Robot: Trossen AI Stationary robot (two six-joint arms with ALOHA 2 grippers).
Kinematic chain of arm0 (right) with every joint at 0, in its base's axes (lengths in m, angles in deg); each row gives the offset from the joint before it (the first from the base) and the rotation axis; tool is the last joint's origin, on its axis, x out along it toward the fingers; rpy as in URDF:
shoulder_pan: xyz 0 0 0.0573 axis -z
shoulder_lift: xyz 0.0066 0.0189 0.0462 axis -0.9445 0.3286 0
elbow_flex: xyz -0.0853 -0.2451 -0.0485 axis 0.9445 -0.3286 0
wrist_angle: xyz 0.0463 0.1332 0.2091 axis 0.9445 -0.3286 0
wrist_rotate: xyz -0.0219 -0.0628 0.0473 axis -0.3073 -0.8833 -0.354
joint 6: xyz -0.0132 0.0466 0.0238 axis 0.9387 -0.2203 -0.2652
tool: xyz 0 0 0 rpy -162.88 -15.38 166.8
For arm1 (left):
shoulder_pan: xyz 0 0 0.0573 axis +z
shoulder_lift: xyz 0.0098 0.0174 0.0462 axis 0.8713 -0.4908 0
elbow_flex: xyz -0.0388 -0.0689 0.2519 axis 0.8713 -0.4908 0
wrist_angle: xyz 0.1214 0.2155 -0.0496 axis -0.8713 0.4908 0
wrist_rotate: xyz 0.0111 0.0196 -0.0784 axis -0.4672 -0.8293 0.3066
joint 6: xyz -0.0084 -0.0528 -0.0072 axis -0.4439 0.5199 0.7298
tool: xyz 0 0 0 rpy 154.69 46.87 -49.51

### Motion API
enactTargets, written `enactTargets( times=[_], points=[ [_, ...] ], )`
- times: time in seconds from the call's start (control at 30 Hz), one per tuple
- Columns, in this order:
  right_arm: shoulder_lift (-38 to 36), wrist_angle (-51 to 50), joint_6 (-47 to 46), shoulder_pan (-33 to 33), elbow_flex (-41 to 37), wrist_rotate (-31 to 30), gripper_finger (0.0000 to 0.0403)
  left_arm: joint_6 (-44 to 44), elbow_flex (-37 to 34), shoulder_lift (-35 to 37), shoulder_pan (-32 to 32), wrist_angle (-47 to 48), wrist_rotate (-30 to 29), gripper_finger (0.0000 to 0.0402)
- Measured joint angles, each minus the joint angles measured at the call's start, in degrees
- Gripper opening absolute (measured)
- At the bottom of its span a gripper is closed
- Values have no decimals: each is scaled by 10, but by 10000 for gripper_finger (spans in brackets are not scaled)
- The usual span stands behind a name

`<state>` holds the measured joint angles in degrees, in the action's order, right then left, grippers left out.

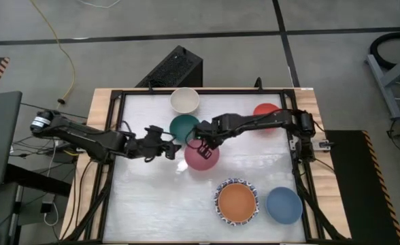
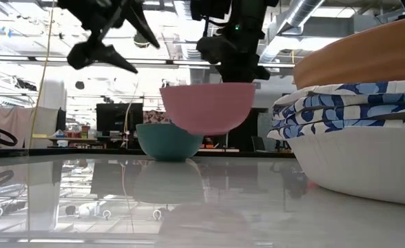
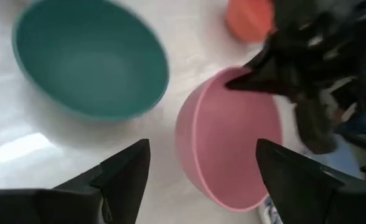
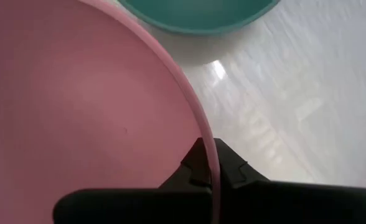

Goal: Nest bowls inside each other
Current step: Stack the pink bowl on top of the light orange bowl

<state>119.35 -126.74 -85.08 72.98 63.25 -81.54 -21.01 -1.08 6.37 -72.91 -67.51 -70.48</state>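
Observation:
A pink bowl (image 1: 202, 158) hangs above the table's middle, with my right gripper (image 4: 211, 155) shut on its rim. My left gripper (image 1: 171, 147) stands open just left of it, above the table, touching nothing; its fingers (image 3: 126, 174) frame the pink bowl (image 3: 229, 149) from a distance. A dark green bowl (image 1: 184, 127) rests on its base just beyond. A cream-white bowl (image 1: 184, 100) and a red bowl (image 1: 267, 116) stand farther back. An orange bowl (image 1: 237, 201) sits in a stack of blue-and-white patterned bowls (image 1: 222, 216), next to a blue bowl (image 1: 284, 205). My right gripper pinches the pink bowl's rim (image 4: 206, 134) on the bowl's far side, one finger inside the bowl and one outside. The fingers come steeply from above, slanting in from the table's right. The bowl (image 2: 207, 107) hangs roughly upright, mouth up, clear of the table.
The table has a raised black frame (image 1: 111, 136) along its edges. Bare tabletop lies at the near left (image 1: 152, 204) and between the pink bowl and the stack. In the low view the stack (image 2: 354, 117) fills the right side, close to the camera.

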Motion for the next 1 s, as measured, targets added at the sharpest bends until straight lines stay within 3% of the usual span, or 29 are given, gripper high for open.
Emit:
enactTargets(
  times=[0.27,0.43,0.63,0.8,1.0],
  points=[
    [-74,-41,53,53,-27,7,5,-32,0,54,-20,11,-33,281],
    [-204,-31,25,81,-150,6,5,-32,0,55,-27,23,-36,281],
    [-375,-24,-87,96,-299,7,5,-25,0,51,-27,20,-38,281],
    [-467,-33,-200,54,-356,7,5,-15,0,51,-26,20,-38,281],
    [-495,-40,-335,-73,-391,7,5,-15,0,57,-26,32,-16,281]
  ],
)
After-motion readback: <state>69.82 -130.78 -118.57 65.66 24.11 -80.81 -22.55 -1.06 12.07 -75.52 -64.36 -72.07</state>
